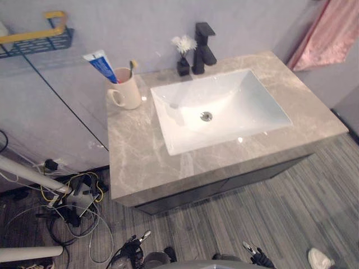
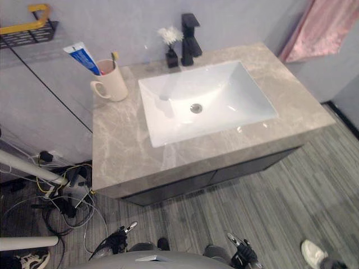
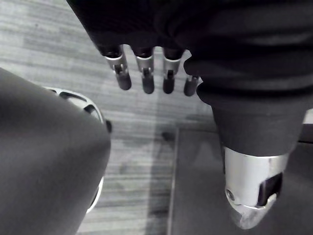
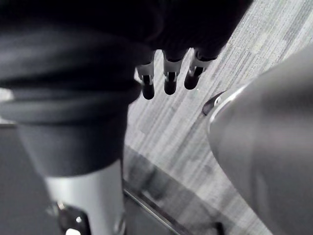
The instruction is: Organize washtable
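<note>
The left hand and right hand hang low, fingers relaxed, empty. The mug (toothpaste in it, probably a toothbrush) stands at the back-left corner of the washtable; I'd approach it slowly from the handle side.

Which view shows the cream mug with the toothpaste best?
The left eye view: the mug stands nearer mid-picture, handle and toothpaste plain. The right eye view shows the same, closer to the edge. The wrist views face the floor.
</note>
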### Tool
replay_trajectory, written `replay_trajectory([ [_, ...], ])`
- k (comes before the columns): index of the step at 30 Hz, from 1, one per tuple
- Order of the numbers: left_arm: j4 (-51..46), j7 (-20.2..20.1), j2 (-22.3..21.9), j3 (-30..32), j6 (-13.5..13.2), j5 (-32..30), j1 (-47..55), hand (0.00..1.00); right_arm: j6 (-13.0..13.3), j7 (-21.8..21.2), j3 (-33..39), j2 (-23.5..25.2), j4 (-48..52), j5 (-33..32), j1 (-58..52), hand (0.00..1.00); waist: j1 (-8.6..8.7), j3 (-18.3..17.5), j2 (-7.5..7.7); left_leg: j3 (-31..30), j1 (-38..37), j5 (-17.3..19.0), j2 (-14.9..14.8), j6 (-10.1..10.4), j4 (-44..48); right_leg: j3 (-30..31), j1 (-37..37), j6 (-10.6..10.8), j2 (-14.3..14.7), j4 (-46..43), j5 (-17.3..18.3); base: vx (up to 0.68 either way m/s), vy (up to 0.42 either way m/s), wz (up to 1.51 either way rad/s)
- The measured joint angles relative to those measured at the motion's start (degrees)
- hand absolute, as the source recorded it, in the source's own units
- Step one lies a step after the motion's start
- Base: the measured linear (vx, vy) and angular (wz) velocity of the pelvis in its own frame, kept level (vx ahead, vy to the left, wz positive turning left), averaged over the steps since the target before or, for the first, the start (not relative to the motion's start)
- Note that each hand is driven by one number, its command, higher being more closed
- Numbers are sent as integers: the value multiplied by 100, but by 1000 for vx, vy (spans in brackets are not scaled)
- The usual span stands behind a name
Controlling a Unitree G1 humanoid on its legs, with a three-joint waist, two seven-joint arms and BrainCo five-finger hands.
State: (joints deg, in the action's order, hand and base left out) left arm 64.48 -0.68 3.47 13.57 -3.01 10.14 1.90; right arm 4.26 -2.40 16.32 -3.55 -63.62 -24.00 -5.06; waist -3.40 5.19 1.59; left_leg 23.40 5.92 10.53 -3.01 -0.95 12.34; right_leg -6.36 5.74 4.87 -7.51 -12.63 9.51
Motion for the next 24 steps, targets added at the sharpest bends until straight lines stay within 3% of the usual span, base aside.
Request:
replay_trajectory([
  [5, 7, 23, 91, -229, 18, -51, -117, 0, 30, 9, -381, -46, 68, 113, 60, 0, 8, 160, -94, -236, 183, -33, -322, 57, 574, -177, -507, -97, 293, 711, -350, -156, -81, 13],
  [10, -169, 172, 89, -657, 48, -542, -330, 0, 169, 55, -507, -141, 130, 114, 71, 0, 52, 543, -271, -730, 329, 86, -710, 217, 1384, -202, -552, -298, 598, 287, -181, -203, -87, 4],
  [12, -173, 216, 48, -677, 50, -646, -392, 0, 167, 80, -524, -190, 92, 121, 93, 0, 15, 610, -266, -1867, 365, 171, -431, 340, 1358, 72, -474, -306, 672, 99, -160, -202, -41, -60],
  [13, -168, 246, -6, -675, 55, -727, -390, 0, 164, 105, -533, -224, 65, 171, 94, 0, -3, 590, -325, -2679, 265, 258, -138, 523, 1216, 433, -367, -302, 769, 23, -161, -155, 66, -106],
  [14, -162, 242, -21, -674, 64, -811, -372, 0, 168, 114, -567, -224, 68, 231, 82, 0, 8, 562, -349, -3130, 124, 333, 174, 496, 1137, 913, -289, -302, 873, 14, -161, -133, 76, -112],
  [16, -136, 243, -42, -610, 66, -844, -365, 0, 165, 96, -757, -293, 93, 306, 92, 0, 47, 514, -387, -3704, 38, 490, 523, 474, 1089, 1705, -203, -302, 1128, 207, -182, -70, 71, -133],
  [17, -155, 244, -55, -434, 57, -836, -304, 0, 160, 57, -812, -311, 90, 520, 116, 0, 29, 469, -417, -3776, -3, 512, 620, 455, 1016, 2276, -144, -334, 1310, 388, -287, -18, 114, -159],
  [19, -171, 250, -2, -225, 51, -835, -184, 0, 131, 45, -1025, -318, 47, 937, 206, 0, 46, 375, -316, -3479, -59, 513, 610, 394, 802, 3072, -79, -447, 1416, 647, -604, -18, 97, -178],
  [21, -153, 246, 79, -226, 61, -839, -71, 0, 35, -9, -1201, -322, -57, 1355, 366, 0, 118, 271, -256, -2634, -190, 341, 389, 192, 469, 3493, 15, -594, 1477, 823, -917, -28, 71, -187],
  [24, -141, 221, 108, -231, 54, -838, 36, 0, -3, -54, -1227, -334, -171, 1676, 428, 0, 263, 51, -193, -2029, -333, 354, 391, 154, 186, 3831, 171, -633, 1433, 1189, -1364, 90, 63, -133],
])
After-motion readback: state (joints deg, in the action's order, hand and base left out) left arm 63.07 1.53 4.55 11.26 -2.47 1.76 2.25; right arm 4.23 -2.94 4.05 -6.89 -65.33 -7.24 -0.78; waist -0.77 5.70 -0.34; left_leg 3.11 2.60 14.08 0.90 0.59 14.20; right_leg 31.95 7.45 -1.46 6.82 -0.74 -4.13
